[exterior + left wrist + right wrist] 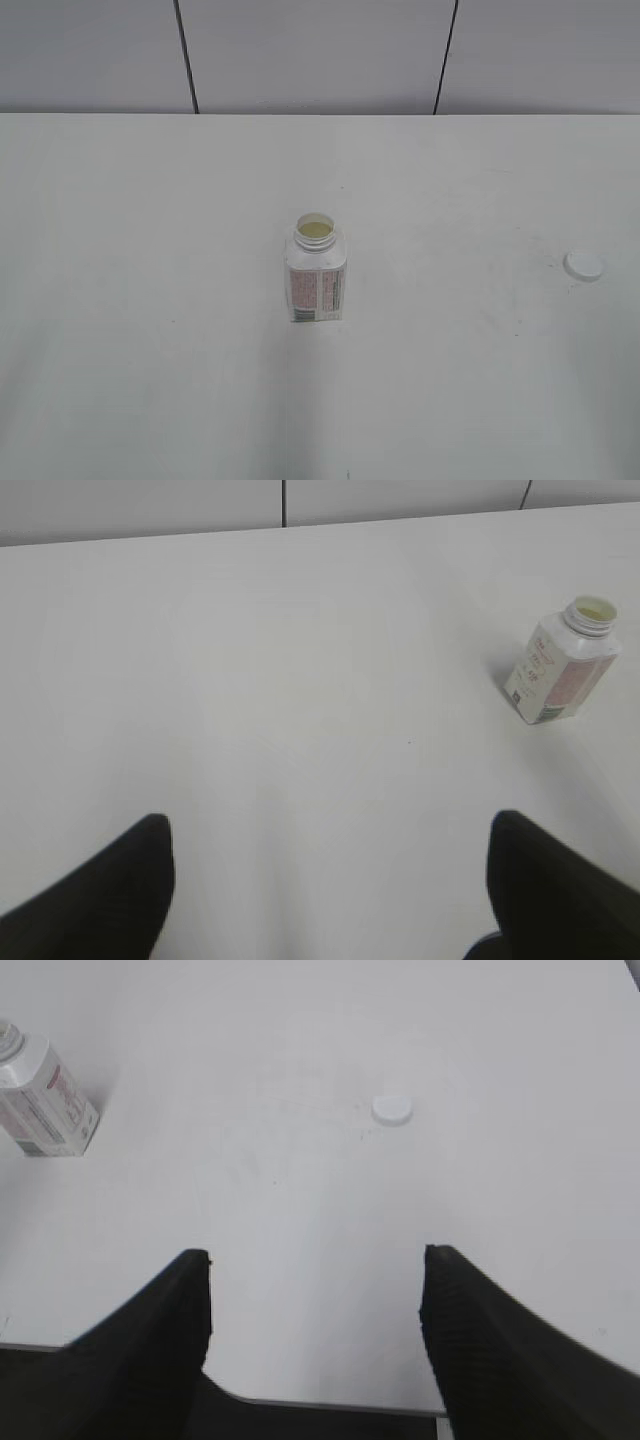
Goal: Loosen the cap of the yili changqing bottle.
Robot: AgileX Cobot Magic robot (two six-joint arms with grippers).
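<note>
Two grippers show only in their own wrist views, each with its black fingers spread wide and nothing held between them. On the right gripper (315, 1260) the fingers (160, 1330) fill the lower corners of the picture, and beyond the gap between them lies bare white table (300, 1210). Further ahead of these fingers, a little toward the right one, the cap (392, 1110) rests flat on the table — off the bottle and well apart from it. The yili changqing bottle (40, 1100) stands far ahead and to the left, outside the left finger, partly cut by the picture's edge. On the left gripper (330, 825) the fingers (110, 890) are also wide apart and empty; the same bottle stands far ahead of the right finger, upright, its wide neck open and something yellowish visible inside. In the exterior view the bottle stands near the middle of the table with its printed label facing the camera, and the cap lies well to its right — no gripper appears there.
</note>
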